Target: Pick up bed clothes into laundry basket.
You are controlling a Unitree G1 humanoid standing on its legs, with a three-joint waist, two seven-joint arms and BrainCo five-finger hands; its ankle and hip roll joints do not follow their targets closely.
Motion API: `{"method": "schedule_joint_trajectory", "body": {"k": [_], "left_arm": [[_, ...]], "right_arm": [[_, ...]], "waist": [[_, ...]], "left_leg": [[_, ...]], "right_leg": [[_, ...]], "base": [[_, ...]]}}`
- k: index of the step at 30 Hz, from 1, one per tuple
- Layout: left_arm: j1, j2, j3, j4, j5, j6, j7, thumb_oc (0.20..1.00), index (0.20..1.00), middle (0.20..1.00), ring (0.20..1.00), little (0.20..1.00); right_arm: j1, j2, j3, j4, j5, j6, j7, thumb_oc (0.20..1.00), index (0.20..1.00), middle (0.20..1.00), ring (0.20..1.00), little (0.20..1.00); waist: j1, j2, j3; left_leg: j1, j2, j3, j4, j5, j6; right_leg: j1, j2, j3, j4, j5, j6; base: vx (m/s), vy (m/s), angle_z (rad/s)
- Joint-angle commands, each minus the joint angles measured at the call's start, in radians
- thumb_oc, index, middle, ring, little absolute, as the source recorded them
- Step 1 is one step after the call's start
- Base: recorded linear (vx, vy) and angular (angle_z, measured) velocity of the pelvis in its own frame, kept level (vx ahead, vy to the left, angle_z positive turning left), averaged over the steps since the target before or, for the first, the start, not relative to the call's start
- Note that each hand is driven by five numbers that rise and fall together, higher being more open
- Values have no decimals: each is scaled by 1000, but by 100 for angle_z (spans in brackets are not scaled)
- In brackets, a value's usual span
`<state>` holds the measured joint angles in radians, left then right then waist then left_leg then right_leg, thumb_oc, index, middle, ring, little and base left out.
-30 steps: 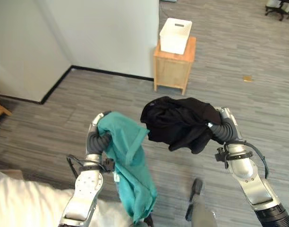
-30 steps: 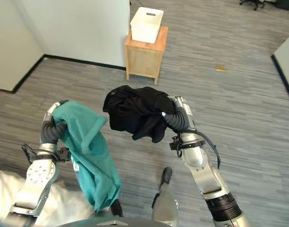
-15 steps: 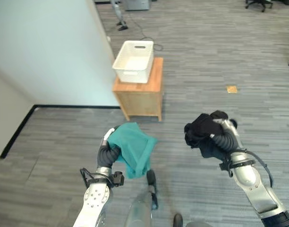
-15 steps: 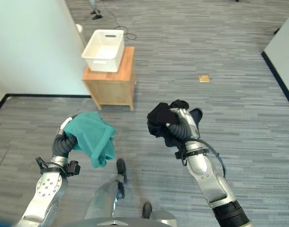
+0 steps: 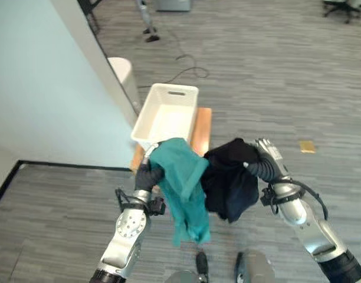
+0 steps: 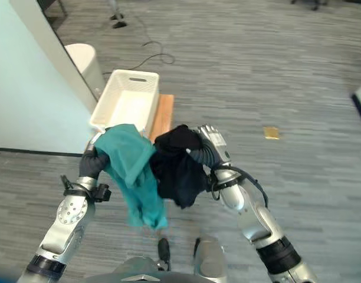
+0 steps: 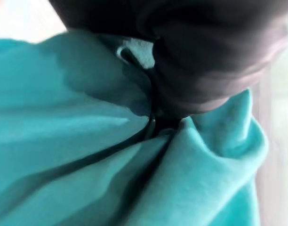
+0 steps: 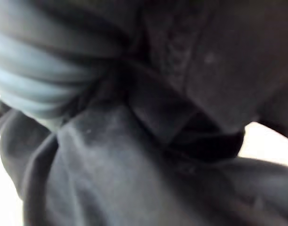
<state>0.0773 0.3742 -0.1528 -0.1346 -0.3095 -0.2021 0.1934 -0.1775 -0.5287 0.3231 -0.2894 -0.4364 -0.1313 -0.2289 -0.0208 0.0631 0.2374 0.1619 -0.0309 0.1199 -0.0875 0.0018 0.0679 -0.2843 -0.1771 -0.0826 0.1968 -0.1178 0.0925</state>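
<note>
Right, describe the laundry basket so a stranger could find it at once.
Follow the pale wall to its corner, where a small wooden cabinet stands on the grey floor. The laundry basket sits on top: a white rectangular tub with a slot handle, unlike the round pale bin behind.

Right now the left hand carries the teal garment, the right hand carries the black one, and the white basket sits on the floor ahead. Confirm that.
Not quite. The white basket is not on the floor: in the left eye view it sits on a wooden side table. The rest holds: the left hand carries the teal garment, the right hand the black garment.
</note>
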Motion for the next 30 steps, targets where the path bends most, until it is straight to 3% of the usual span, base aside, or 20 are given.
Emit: {"method": "schedule_joint_trajectory", "body": {"k": [1, 3, 5, 7, 9, 10, 11, 13, 15, 16, 17, 19, 20, 21, 25, 30], "left_arm": [[33, 49, 9, -92, -30, -94, 15, 200, 200, 200, 200, 200], [9, 50, -3, -64, -54, -103, 28, 200, 200, 200, 200, 200], [-1, 63, -5, -59, -71, -107, 16, 200, 200, 200, 200, 200], [12, 63, 2, -50, -94, -109, 17, 200, 200, 200, 200, 200], [43, 54, 35, -43, -163, -116, -3, 200, 200, 200, 200, 200], [43, 54, 35, -43, -163, -116, -3, 200, 200, 200, 200, 200], [41, 52, 40, -29, -180, -115, -5, 200, 200, 200, 200, 200], [27, 50, 57, 4, -214, -108, -27, 200, 200, 200, 200, 200], [31, 51, 73, 16, -232, -96, -54, 200, 200, 200, 200, 200], [33, 52, 73, 15, -233, -95, -55, 200, 200, 200, 200, 200], [44, 55, 81, 17, -238, -87, -71, 200, 200, 200, 200, 200], [65, 62, 89, 24, -263, -72, -109, 200, 200, 200, 200, 200], [75, 62, 91, 23, -272, -69, -121, 200, 200, 200, 200, 200], [85, 64, 79, 45, -264, -62, -125, 200, 200, 200, 200, 200], [99, 82, 79, 38, -265, -59, -168, 200, 200, 200, 200, 200], [122, 109, 89, 47, -262, -63, -184, 200, 200, 200, 200, 200]], "right_arm": [[-211, -2, -1, -53, -45, -43, -45, 200, 200, 200, 200, 200], [-358, -31, 43, -18, -50, -33, -61, 200, 200, 200, 200, 200], [-430, -53, 60, 3, -50, -27, -70, 200, 200, 200, 200, 200], [-557, -58, 98, 49, -58, -9, -78, 200, 200, 200, 200, 200], [-682, -129, 100, 93, -59, 15, -92, 200, 200, 200, 200, 200], [-683, -129, 100, 93, -59, 15, -92, 200, 200, 200, 200, 200], [-714, -160, 88, 107, -52, 21, -99, 200, 200, 200, 200, 200], [-754, -214, 65, 146, -40, 41, -112, 200, 200, 200, 200, 200], [-737, -239, 50, 162, -42, 45, -106, 200, 200, 200, 200, 200], [-735, -239, 49, 160, -42, 44, -106, 200, 200, 200, 200, 200], [-726, -251, 41, 162, -47, 46, -100, 200, 200, 200, 200, 200], [-699, -288, 24, 200, -57, 60, -79, 200, 200, 200, 200, 200], [-693, -288, 26, 201, -58, 58, -77, 200, 200, 200, 200, 200], [-695, -284, 40, 258, -61, 62, -71, 200, 200, 200, 200, 200], [-666, -277, 72, 390, -37, 67, -54, 200, 200, 200, 200, 200], [-662, -244, 126, 569, -27, 80, -50, 200, 200, 200, 200, 200]], "waist": [[4, -51, -47], [4, -51, -48], [14, -62, -56], [43, -91, -81], [66, -114, -86], [64, -114, -86], [72, -125, -81], [72, -141, -63], [56, -138, -69], [58, -139, -70], [52, -135, -77], [30, -117, -89], [24, -113, -94], [25, -105, -103], [30, -104, -113], [50, -108, -111]], "left_leg": [[-23, 79, -41, 0, -147, -84], [16, 83, -90, 0, -169, -88], [33, 77, -105, 0, -190, -90], [57, 86, -109, 14, -185, -116], [7, 118, -120, 184, -191, -155], [5, 119, -122, 186, -192, -155], [-37, 122, -115, 265, -164, -168], [-124, 196, 51, 410, -112, -182], [-120, 265, 229, 356, -97, -179], [-112, 262, 233, 343, -92, -180], [-100, 278, 315, 293, -92, -169], [-78, 333, 443, 226, -62, -191], [-64, 332, 466, 192, -34, -188], [-58, 300, 413, 151, -19, -191], [-22, 277, 396, 36, 9, -192], [-21, 288, 413, 15, 27, -201]], "right_leg": [[148, 34, 173, -234, 99, 83], [111, 48, 227, -259, 131, 96], [129, 36, 209, -280, 123, 92], [165, 9, 156, -284, 166, 89], [249, 2, 88, -284, 160, 59], [250, 2, 86, -284, 159, 59], [276, -2, 54, -284, 156, 48], [351, -23, -48, -284, 117, 29], [370, -32, -124, -284, 96, 30], [371, -32, -123, -284, 96, 30], [380, -33, -165, -284, 88, 30], [409, -41, -233, -284, 58, 40], [412, -35, -253, -284, 64, 38], [425, -30, -264, -284, 57, 42], [426, -37, -279, -284, 63, 50], [420, -36, -287, -284, 69, 54]], "base": [[636, -193, 155], [411, -141, 114], [241, -126, 123], [349, -341, 131], [317, -326, 94], [83, -165, 61], [102, -245, 71], [59, -265, 90], [-27, -94, 139], [12, -64, 133], [28, -25, 96], [-8, 23, 48], [12, 45, 110], [11, 13, 108], [21, 33, 23], [21, 6, 12]]}}
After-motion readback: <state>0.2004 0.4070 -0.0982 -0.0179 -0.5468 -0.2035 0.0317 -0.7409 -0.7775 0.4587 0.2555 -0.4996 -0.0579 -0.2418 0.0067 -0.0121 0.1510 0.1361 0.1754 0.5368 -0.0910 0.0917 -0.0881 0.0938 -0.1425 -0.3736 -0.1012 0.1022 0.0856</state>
